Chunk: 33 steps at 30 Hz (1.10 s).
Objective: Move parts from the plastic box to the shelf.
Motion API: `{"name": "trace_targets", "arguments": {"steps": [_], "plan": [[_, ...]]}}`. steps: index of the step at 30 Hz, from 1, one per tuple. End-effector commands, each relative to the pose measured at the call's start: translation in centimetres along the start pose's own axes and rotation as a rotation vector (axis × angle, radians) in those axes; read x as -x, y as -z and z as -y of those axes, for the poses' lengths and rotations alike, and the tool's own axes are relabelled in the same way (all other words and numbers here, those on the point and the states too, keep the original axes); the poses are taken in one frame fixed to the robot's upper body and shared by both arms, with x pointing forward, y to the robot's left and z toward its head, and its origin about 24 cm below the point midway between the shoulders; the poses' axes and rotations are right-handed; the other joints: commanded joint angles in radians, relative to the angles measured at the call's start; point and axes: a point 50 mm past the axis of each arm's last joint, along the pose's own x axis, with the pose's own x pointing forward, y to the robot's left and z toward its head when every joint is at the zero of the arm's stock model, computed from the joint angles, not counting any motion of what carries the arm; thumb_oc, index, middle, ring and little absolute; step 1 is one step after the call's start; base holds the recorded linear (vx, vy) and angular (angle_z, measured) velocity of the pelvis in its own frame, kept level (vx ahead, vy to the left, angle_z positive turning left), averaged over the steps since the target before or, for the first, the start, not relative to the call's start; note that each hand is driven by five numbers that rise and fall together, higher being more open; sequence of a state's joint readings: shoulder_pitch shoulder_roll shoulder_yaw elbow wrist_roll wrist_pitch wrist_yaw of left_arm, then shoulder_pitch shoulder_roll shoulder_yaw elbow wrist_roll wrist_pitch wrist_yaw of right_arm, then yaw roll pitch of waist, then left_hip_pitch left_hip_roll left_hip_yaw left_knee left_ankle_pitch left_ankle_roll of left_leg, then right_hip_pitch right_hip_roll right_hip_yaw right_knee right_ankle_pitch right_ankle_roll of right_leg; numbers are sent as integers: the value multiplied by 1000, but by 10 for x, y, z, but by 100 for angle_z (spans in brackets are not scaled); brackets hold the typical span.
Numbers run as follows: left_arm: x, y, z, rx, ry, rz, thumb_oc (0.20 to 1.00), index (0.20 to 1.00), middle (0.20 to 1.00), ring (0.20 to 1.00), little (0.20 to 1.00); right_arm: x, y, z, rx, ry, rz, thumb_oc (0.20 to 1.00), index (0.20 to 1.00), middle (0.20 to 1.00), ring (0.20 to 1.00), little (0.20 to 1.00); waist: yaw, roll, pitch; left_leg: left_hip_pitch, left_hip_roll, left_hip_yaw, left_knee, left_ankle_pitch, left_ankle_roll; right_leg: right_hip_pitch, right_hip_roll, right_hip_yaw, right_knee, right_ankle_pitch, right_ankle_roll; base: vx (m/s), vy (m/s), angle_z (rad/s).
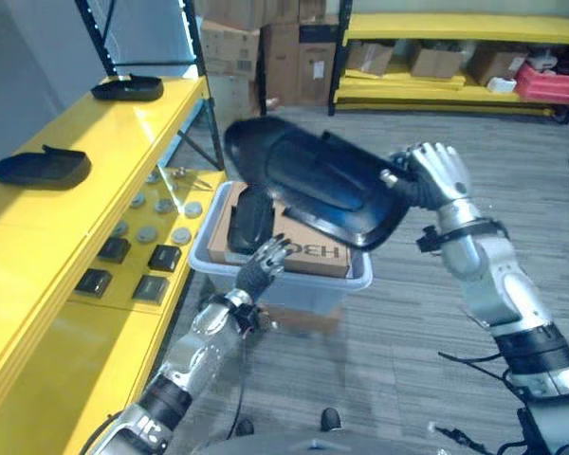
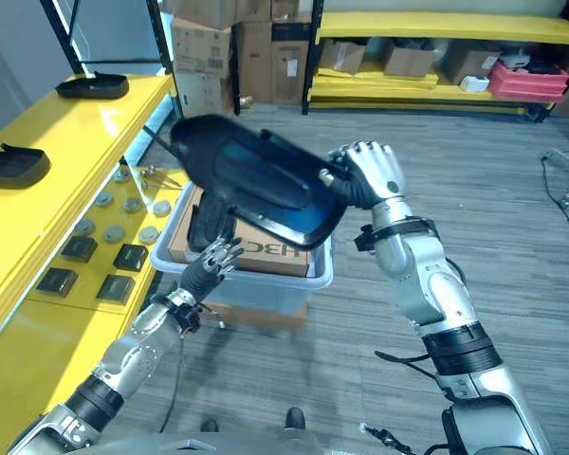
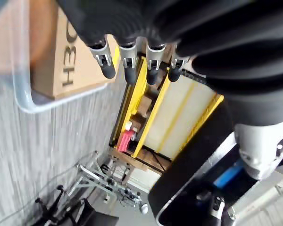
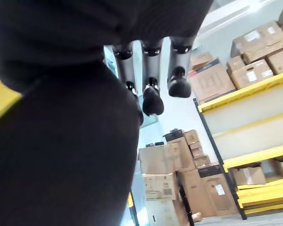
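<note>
A yellow shelf (image 1: 123, 133) stands left of the hands. The right hand (image 1: 436, 175), fingers curled, grips a black plastic part (image 1: 313, 180) above the plastic box (image 1: 284, 275). The left hand (image 1: 264, 265) hovers spread below it. Next, I think: carry it leftward to the shelf.

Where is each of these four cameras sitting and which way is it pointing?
Left eye view: on the head, looking down at the yellow shelf, plastic box and both arms.
Right eye view: beside it, same scene; right hand grips a big black part.
Left wrist view: along the open left hand toward the box's rim.
Right wrist view: along its fingers, the black part close up.
All four show the black part.
</note>
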<state>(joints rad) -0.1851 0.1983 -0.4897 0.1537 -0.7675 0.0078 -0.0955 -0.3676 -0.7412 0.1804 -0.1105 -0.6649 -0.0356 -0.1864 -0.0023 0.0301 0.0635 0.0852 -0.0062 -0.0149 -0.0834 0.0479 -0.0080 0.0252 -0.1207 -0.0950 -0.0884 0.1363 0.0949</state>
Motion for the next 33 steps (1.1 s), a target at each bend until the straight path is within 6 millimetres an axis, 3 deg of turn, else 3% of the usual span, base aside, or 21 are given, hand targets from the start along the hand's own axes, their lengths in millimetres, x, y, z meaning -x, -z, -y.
{"name": "trace_targets", "arguments": {"steps": [1, 8, 13, 16, 17, 18, 25, 33], "plan": [[-13, -3, 12, 56, 69, 2, 1000, 1000, 1000, 1000, 1000, -25, -20, 26, 2, 136, 103, 200, 200, 200, 200, 200, 35, -41, -83, -5, 37, -29, 9, -8, -30, 43, -34, 4, 38, -41, 39, 0, 0, 0], [-19, -9, 26, 102, 140, 26, 1000, 1000, 1000, 1000, 1000, -21, -48, 4, -55, 17, 218, 200, 200, 200, 200, 200, 38, -50, -87, -1, 40, -39, 8, -4, -31, 50, -28, -2, 40, -44, 33, -5, -7, 2], [-22, -26, 22, -3, 114, 92, 1000, 1000, 1000, 1000, 1000, -14, -71, -11, -145, -80, 316, 200, 200, 200, 200, 200, 44, -55, -85, -1, 39, -42, 8, -1, -32, 54, -29, -5, 42, -41, 30, -7, -6, 3], [-24, -40, 16, -103, 64, 146, 1000, 1000, 1000, 1000, 1000, -5, -98, -19, -251, -155, 417, 200, 200, 200, 200, 200, 46, -58, -85, -1, 39, -44, 8, -1, -32, 57, -32, -10, 43, -42, 30, -3, -6, 4], [-24, -44, 13, -146, 28, 171, 429, 429, 429, 429, 429, -1, -106, -23, -281, -184, 448, 200, 200, 200, 200, 200, 48, -59, -83, -1, 39, -45, 8, 0, -33, 58, -32, -10, 43, -43, 29, -6, -7, 4], [-25, -46, 9, -180, -9, 182, 200, 200, 200, 200, 200, 1, -114, -26, -297, -210, 477, 200, 200, 200, 200, 200, 49, -60, -81, -1, 39, -46, 8, 1, -34, 59, -32, -13, 43, -44, 28, 0, 0, 0], [-28, -53, -2, -354, -113, 209, 200, 200, 200, 200, 200, 16, -153, -48, -465, -366, 606, 200, 200, 200, 200, 200, 51, -56, -66, -3, 37, -47, 9, 2, -35, 58, -33, -16, 50, -49, 27, 0, 0, 0], [-25, -60, -10, -327, -200, 269, 200, 200, 200, 200, 200, 28, -178, -71, -784, -504, 573, 200, 200, 200, 200, 200, 51, -51, -54, 0, 38, -45, 11, 3, -39, 60, -35, -20, 49, -51, 27, 0, 0, 0]]}}
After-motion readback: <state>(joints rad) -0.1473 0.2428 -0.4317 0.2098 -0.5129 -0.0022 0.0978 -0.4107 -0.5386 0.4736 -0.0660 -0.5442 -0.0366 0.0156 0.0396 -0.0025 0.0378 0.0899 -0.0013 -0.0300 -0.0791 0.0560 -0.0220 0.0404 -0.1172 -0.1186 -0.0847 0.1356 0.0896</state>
